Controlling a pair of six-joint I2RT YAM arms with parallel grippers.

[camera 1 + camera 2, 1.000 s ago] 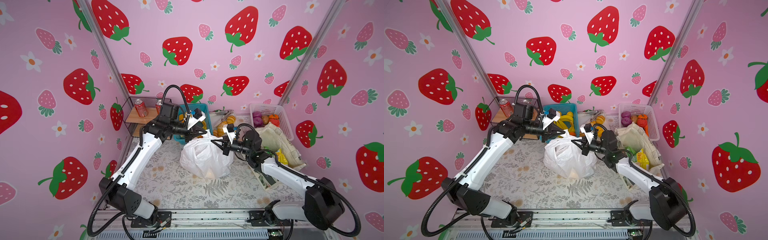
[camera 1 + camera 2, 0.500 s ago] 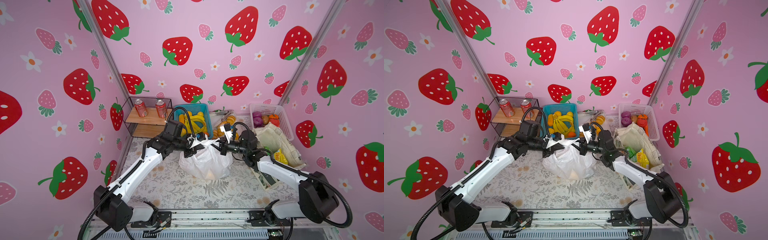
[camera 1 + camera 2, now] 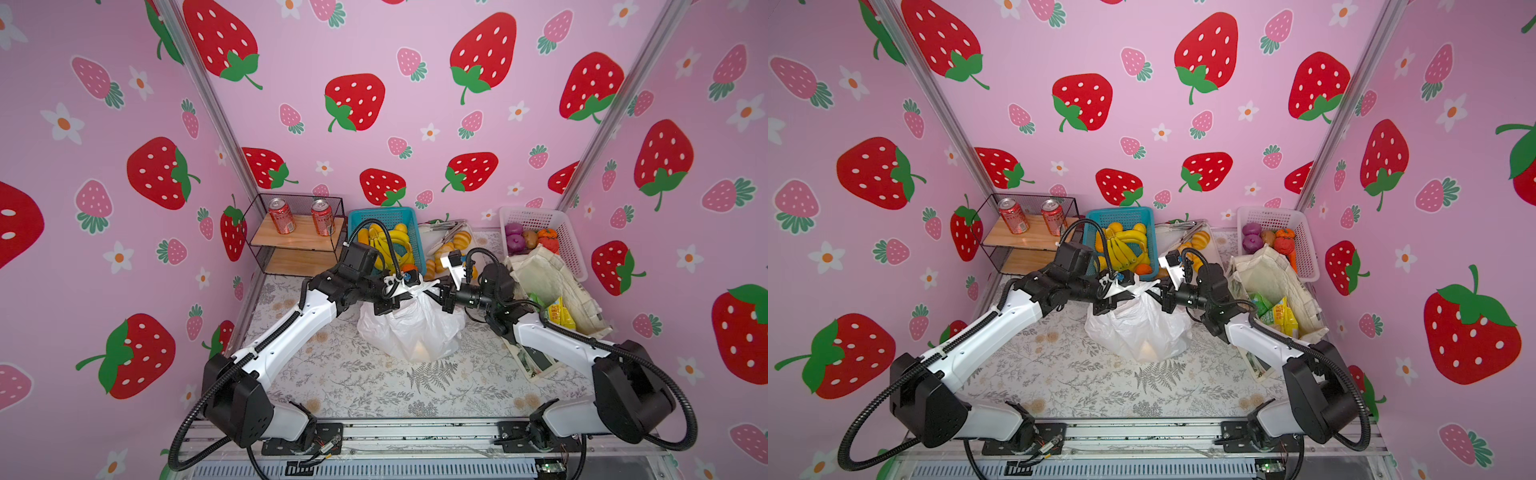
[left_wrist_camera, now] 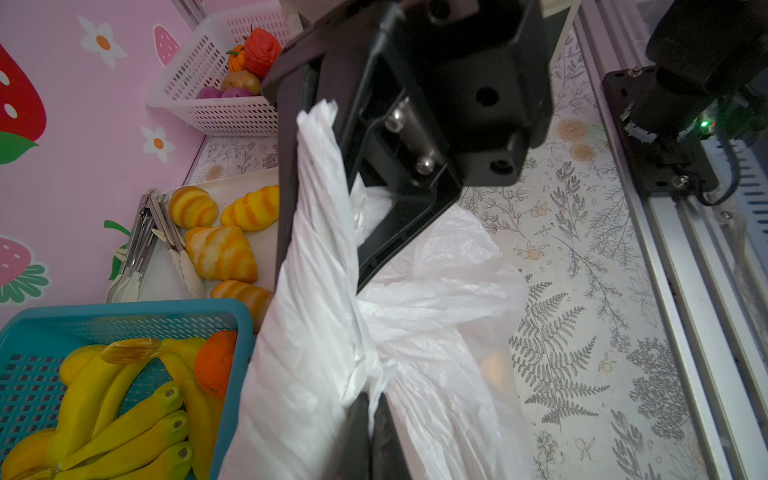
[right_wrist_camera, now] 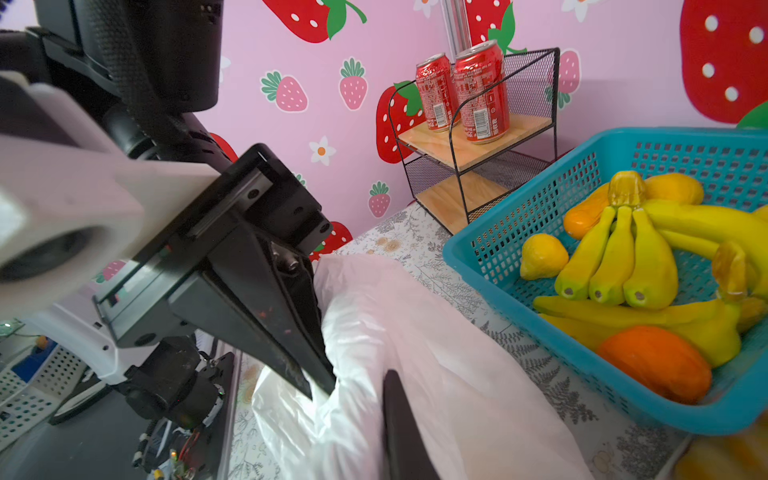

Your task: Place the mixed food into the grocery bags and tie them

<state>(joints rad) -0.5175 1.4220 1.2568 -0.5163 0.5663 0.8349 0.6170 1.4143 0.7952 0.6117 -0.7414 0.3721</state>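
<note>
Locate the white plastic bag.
In both top views the white plastic bag sits centrally, just in front of the blue basket, left of the canvas tote.

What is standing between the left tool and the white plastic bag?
Nothing visible does: the left tool is shut on the gathered top of the white plastic bag, and the right tool meets it there from the opposite side.

From high over the aluminium front rail [image 3: 415,432], both top views look down across the floral-print tabletop [image 3: 353,386] to the strawberry-papered back wall [image 3: 1142,50], sharing nearly the whole booth. Both wrist cameras press close on the thin white crinkly plastic bag [image 4: 436,291] from opposite sides, and both show the blue slotted plastic basket [image 5: 540,224].
</note>
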